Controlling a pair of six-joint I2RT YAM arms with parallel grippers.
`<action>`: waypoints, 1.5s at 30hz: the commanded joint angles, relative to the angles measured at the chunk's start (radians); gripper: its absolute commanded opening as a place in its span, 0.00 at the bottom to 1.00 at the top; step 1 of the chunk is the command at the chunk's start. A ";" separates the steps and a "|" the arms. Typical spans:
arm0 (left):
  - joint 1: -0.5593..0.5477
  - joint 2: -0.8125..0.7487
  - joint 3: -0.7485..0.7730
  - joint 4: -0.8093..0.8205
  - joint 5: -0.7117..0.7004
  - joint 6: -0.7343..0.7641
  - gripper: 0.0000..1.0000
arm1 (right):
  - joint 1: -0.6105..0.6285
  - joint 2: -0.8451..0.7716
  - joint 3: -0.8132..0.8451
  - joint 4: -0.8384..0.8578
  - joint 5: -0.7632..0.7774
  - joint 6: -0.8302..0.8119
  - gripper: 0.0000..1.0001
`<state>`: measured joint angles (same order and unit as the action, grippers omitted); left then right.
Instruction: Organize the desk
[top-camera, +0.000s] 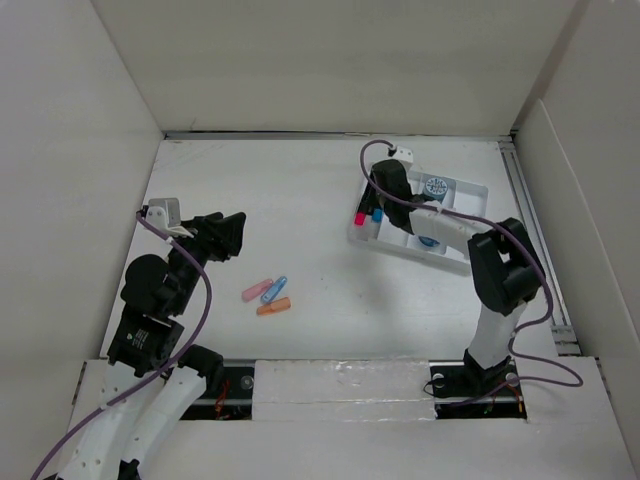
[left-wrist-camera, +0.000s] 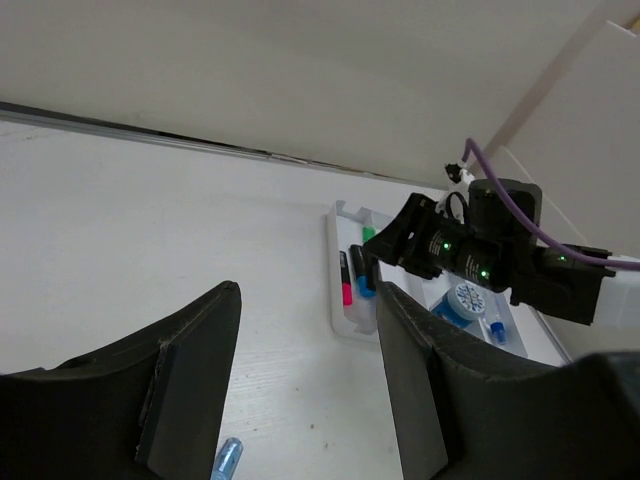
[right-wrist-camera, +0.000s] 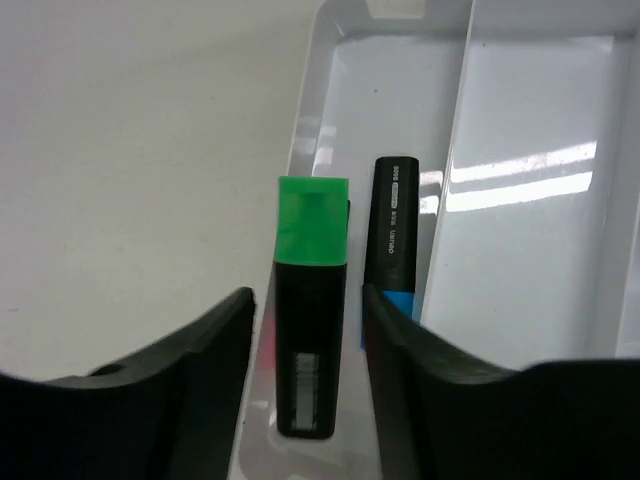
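Top view: the large matte-white desk (top-camera: 300, 190) carries a white compartmented plastic tray (top-camera: 470, 190) at upper right and three small pastel pieces (top-camera: 268, 292) loose at centre. Left wrist: the left gripper (left-wrist-camera: 308, 300) gapes, empty. Right wrist: the right gripper (right-wrist-camera: 308, 295) loosely straddles a green-capped black highlighter (right-wrist-camera: 312, 220) above the tray. A crooked lift could snag the highlighter and drag it out.

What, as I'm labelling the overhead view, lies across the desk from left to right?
left gripper → small pink item → small blue item → white tray. The orange item and the right gripper overlap others, so they are left out.
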<state>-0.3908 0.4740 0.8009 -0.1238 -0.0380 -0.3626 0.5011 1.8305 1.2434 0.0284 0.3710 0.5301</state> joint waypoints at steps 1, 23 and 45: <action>0.004 -0.003 0.012 0.046 0.003 0.014 0.52 | -0.025 0.023 0.065 -0.002 -0.047 0.007 0.56; 0.004 0.014 0.030 0.018 -0.074 -0.012 0.52 | 0.546 -0.146 -0.251 0.123 -0.489 -0.311 0.81; 0.004 -0.081 0.020 0.010 -0.195 -0.047 0.54 | 0.703 0.131 0.063 -0.091 -0.377 -0.496 0.77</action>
<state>-0.3908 0.4049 0.8009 -0.1413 -0.2249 -0.4061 1.1851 1.9518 1.2602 -0.0109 -0.0216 0.0719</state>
